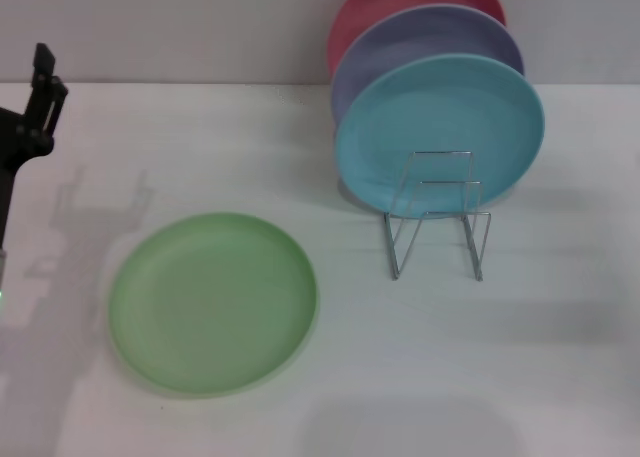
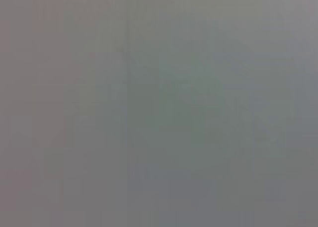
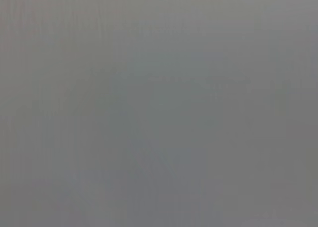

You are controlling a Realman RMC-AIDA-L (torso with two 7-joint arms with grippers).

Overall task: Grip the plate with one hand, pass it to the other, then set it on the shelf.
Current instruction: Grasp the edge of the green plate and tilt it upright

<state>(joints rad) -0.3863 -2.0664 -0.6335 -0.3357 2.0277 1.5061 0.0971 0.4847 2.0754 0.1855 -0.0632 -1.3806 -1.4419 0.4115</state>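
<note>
The light-green plate [image 1: 213, 302] lies flat on the white table, front left of centre. The wire shelf [image 1: 438, 217] stands to its right, holding three plates upright in its rear slots; its front slots are bare. My left gripper [image 1: 38, 102] shows as a black shape at the far left edge, above and well left of the green plate, holding nothing that I can see. My right gripper is out of view. Both wrist views show only plain grey.
In the shelf stand a turquoise-blue plate [image 1: 440, 127], a lavender plate [image 1: 425, 42] behind it and a red plate [image 1: 400, 2] at the back. The white table [image 1: 500, 377] stretches in front and to the right; a grey wall runs behind.
</note>
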